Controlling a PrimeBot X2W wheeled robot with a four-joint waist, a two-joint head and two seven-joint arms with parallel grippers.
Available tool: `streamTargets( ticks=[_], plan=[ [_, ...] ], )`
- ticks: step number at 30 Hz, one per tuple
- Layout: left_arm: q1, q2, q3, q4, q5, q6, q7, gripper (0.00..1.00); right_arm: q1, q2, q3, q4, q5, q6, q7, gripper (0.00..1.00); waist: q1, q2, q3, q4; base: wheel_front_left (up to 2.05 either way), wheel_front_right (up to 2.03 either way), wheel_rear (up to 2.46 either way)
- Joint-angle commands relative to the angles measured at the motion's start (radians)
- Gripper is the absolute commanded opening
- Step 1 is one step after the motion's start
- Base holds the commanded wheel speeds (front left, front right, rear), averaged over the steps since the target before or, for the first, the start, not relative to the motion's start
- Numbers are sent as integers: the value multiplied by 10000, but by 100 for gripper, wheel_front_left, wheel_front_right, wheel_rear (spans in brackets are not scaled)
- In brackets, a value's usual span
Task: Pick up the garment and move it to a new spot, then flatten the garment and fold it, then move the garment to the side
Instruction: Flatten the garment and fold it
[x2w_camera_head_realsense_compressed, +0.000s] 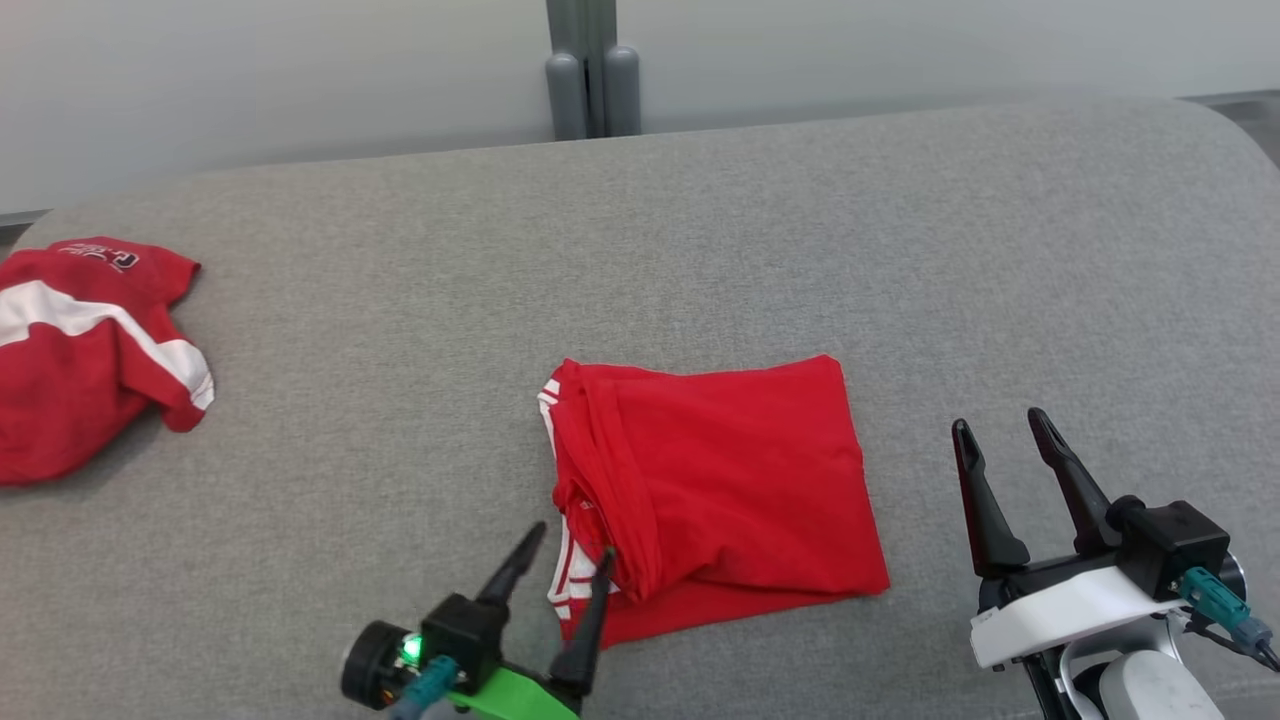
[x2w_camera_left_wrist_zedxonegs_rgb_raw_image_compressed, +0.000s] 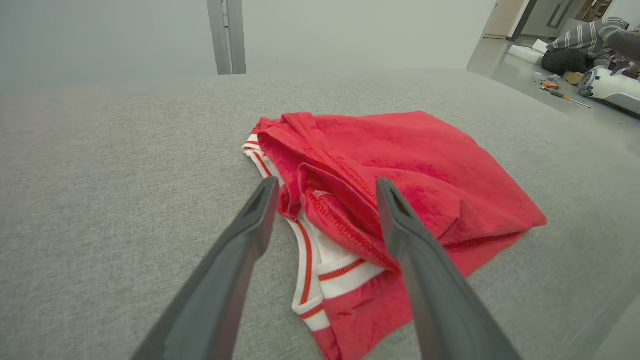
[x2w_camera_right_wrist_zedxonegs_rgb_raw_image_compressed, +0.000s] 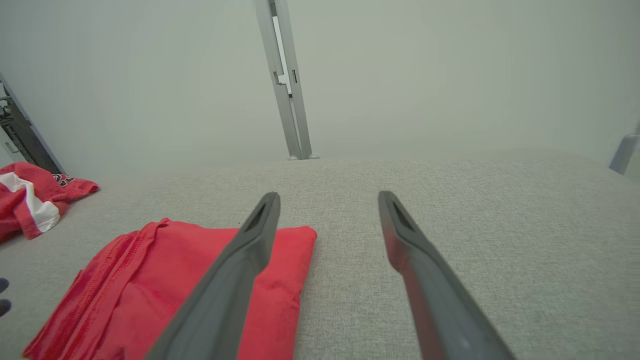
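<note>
**Item 1: folded red garment** (x2w_camera_head_realsense_compressed: 715, 480) (x2w_camera_left_wrist_zedxonegs_rgb_raw_image_compressed: 400, 160) (x2w_camera_right_wrist_zedxonegs_rgb_raw_image_compressed: 165, 280). It is lying as a rough rectangle near the middle of the grey fabric-covered tabletop (x2w_camera_head_realsense_compressed: 400, 300), toward the near edge. White trim with red stripes is showing along its left side, and the stitched hems are stacking there in loose layers.

**Item 2: left hand** (x2w_camera_head_realsense_compressed: 574, 538) (x2w_camera_left_wrist_zedxonegs_rgb_raw_image_compressed: 327, 182). It is standing with its fingers spread wide and is gripping nothing. It is sitting at the garment's near-left corner, with one finger over the bare grey surface and the other over the red cloth. Whether either tip is touching the fabric cannot be told.

**Item 3: right hand** (x2w_camera_head_realsense_compressed: 998, 420) (x2w_camera_right_wrist_zedxonegs_rgb_raw_image_compressed: 328, 195). Its fingers are gaping wide and it is carrying nothing. It is hovering just beside the garment's right edge, clear of the cloth.

**Item 4: second red garment** (x2w_camera_head_realsense_compressed: 80, 350) (x2w_camera_right_wrist_zedxonegs_rgb_raw_image_compressed: 30, 205). This one has a white band and is lying crumpled at the far left of the tabletop, well apart from Item 1.

**Item 5: grey post** (x2w_camera_head_realsense_compressed: 592, 70). It is rising behind the far edge, against a pale wall.
</note>
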Motion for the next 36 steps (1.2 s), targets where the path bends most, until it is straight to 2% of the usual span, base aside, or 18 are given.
streamTargets(
  ticks=[1,12,14,15,16,21,26,27,28,29,33,36],
  plan=[
    [-198,37,-216,212,-104,-23,1,100,-93,-33,23,46,29,0,-27,100,0,0,201,-232,0,0,0],
    [-788,42,-1297,1627,-451,-31,2,100,-327,23,157,81,75,0,-26,100,0,0,518,-679,0,0,0],
    [-913,42,-1314,1794,-599,-32,0,36,-341,28,115,62,70,0,-27,100,0,0,541,-692,0,0,0],
    [-983,42,-1242,1806,-712,-32,0,13,-325,18,77,47,73,0,-27,100,0,0,546,-682,0,0,0],
    [-1016,43,-1165,1775,-769,-31,2,0,-302,12,48,41,75,0,-26,100,0,0,544,-663,0,0,0],
    [-782,39,-866,1501,-771,-31,2,0,-107,43,-111,90,23,0,-27,100,0,0,454,-490,0,0,0],
    [-491,132,-1022,1324,-922,-32,0,0,-79,74,-138,189,27,-2,-27,100,0,0,384,-291,0,0,0],
    [-456,130,-1063,1372,-947,-32,0,22,-83,73,-123,214,29,0,-27,100,0,0,361,-261,0,0,0],
    [-457,126,-1048,1360,-934,-32,2,51,-87,76,-115,228,34,-2,-27,100,0,0,347,-239,0,0,0],
    [-448,118,-993,1342,-954,-32,2,100,-83,77,-109,245,38,0,-27,100,0,0,326,-211,0,0,0],
    [-359,85,-700,1102,-888,-31,0,100,-45,58,-138,310,46,-2,-28,100,0,0,218,-126,0,0,0],
    [-233,76,-136,583,-783,111,2,100,1,10,-233,279,39,0,-28,100,0,0,128,-26,0,0,0]
  ],
)
